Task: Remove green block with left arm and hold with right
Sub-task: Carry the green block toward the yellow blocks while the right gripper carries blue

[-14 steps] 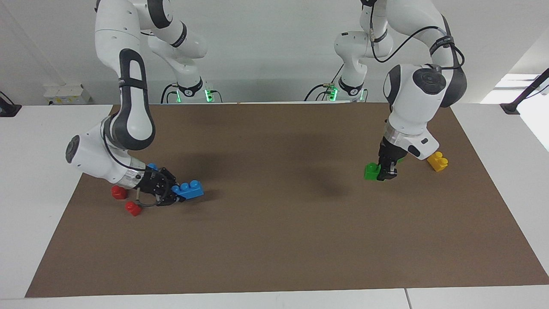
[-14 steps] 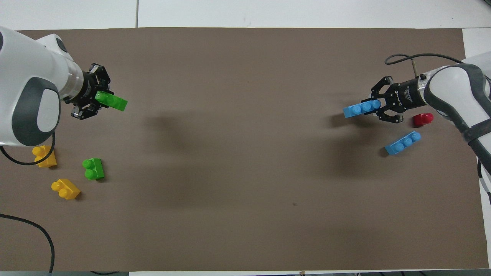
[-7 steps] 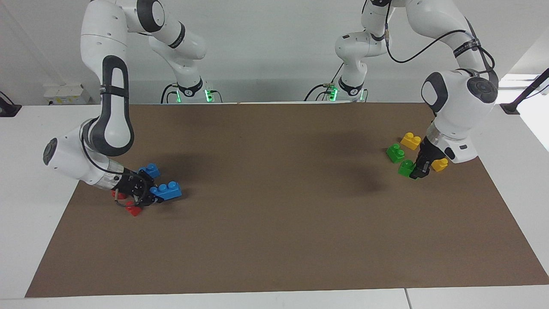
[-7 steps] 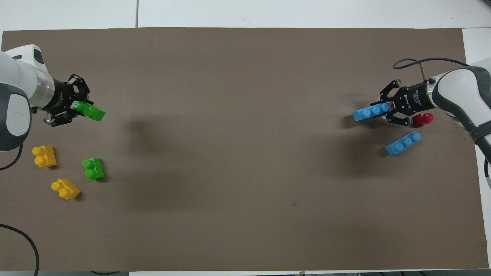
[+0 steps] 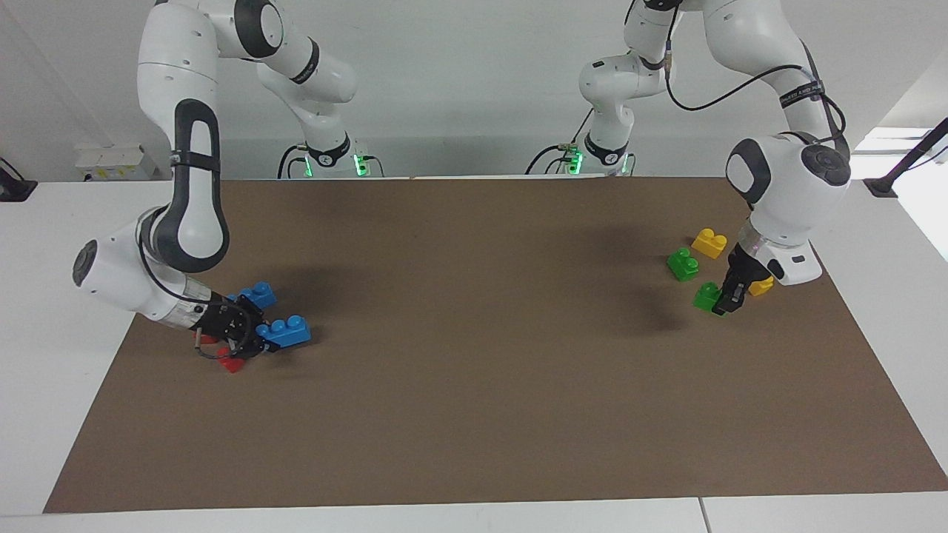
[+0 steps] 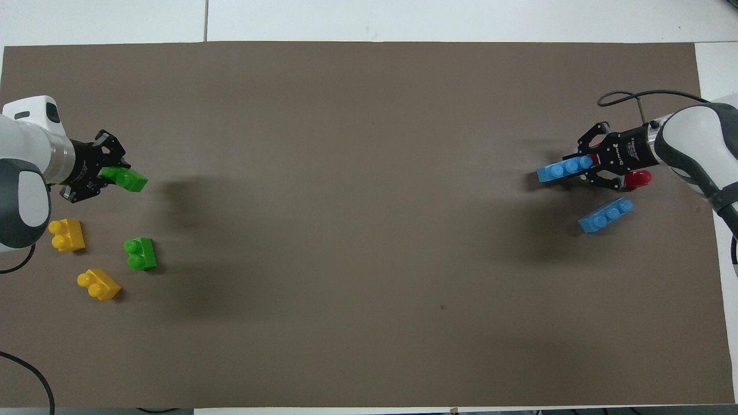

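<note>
Green plastic fills the left hand (image 6: 109, 174): its fingers are clamped on one end of the green block (image 6: 125, 179), which sticks out sideways over the brown mat (image 6: 369, 230) on the desk (image 5: 44, 296), with a second green brick (image 6: 140, 254) and two yellow bricks (image 6: 67, 235) (image 6: 99, 284) lying just beside that hand. The right hand (image 6: 597, 164) grips a blue brick (image 6: 564, 168) by its end, a red piece (image 6: 636, 179) and another blue brick (image 6: 605, 214) close by it. The overhead view lays both held bricks out lengthwise with their studs, whereas the facing view shows the green block (image 5: 709, 297) low beside the hand's fingers (image 5: 729, 300) and hides most of one yellow brick.
</note>
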You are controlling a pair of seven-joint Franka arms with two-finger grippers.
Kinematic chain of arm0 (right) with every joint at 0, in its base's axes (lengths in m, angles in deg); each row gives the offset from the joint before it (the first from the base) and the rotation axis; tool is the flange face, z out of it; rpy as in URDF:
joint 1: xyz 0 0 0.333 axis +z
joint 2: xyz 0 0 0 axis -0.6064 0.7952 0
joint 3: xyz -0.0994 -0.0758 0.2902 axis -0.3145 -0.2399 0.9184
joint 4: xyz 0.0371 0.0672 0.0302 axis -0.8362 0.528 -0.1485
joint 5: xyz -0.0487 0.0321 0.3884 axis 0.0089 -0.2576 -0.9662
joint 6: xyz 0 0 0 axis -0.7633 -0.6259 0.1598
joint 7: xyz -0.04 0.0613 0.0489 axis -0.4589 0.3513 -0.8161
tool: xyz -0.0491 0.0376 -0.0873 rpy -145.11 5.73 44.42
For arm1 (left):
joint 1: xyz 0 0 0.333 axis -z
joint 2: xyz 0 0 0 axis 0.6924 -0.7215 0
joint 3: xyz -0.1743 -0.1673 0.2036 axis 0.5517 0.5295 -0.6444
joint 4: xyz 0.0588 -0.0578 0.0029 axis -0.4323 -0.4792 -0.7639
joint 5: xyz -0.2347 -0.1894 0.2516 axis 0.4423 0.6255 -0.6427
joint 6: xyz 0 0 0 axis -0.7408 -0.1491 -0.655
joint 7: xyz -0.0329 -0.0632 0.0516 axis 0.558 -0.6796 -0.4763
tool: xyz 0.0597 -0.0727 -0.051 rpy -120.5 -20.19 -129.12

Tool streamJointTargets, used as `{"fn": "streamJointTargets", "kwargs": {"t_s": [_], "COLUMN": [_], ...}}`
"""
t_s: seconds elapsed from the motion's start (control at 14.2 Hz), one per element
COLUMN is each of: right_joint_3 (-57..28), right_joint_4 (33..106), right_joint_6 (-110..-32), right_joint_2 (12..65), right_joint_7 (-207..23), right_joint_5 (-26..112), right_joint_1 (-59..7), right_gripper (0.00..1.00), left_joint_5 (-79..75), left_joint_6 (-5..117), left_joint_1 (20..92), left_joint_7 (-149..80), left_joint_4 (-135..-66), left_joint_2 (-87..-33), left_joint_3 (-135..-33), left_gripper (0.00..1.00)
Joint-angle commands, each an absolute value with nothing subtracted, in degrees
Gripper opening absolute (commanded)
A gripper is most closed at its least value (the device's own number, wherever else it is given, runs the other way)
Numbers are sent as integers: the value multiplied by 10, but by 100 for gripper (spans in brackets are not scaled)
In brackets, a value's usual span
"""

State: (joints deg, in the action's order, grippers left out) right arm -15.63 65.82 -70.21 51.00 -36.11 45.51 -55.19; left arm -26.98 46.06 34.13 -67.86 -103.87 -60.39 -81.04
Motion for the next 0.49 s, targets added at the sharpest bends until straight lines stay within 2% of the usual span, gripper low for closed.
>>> {"fn": "streamJointTargets", "kwargs": {"t_s": [0.0,0.42], "right_joint_3": [-149,-148], "right_joint_4": [668,707], "right_joint_6": [-716,-759], "right_joint_2": [512,504], "right_joint_7": [-372,-372], "right_joint_5": [463,463], "right_joint_1": [-570,-569], "right_gripper": [0,0], "left_joint_5": [-259,-259], "left_joint_6": [494,545], "left_joint_1": [334,313], "left_joint_7": [-661,-615], "left_joint_4": [-1054,-1054], "left_joint_2": [-611,-658], "left_joint_3": [-808,-808], "left_gripper": [0,0]}}
